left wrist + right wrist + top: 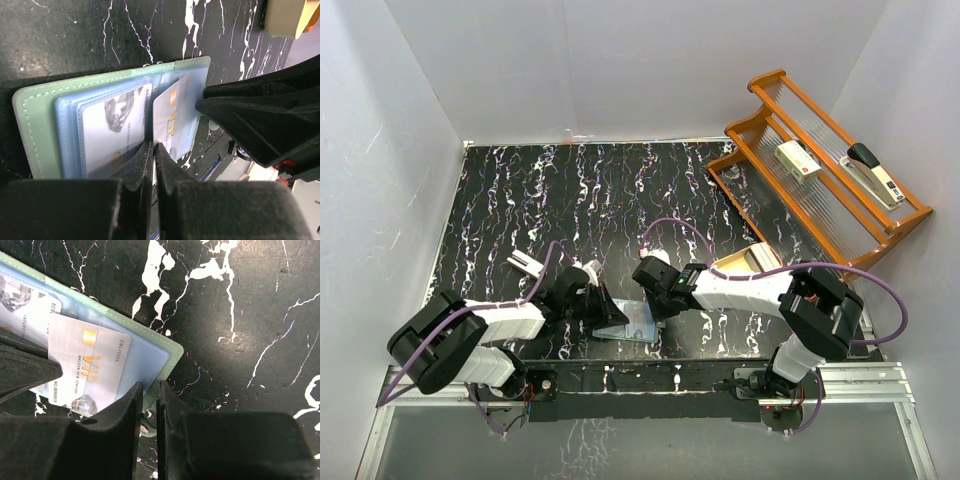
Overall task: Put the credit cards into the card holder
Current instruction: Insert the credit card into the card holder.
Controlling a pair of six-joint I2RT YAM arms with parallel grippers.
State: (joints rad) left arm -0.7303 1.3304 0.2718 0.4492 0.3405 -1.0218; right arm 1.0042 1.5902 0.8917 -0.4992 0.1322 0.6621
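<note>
The sage-green card holder point(632, 326) lies open on the black marbled table between my two grippers. In the left wrist view its green cover point(35, 130) frames pale blue sleeves. One credit card point(112, 125) sits in the left sleeve. A second card marked VIP point(172, 117) lies tilted, partly inside the right sleeve point(145, 357). My left gripper point(153, 147) is shut at this card's near corner, with a thin pale edge between its jaws. My right gripper point(149, 386) is shut with its tips at the holder's green edge point(172, 352).
A wooden rack point(820, 170) at the back right holds a stapler point(873, 172) and a small white box point(798, 160). A tan object point(745, 262) lies just behind my right arm. White walls close in the table on three sides.
</note>
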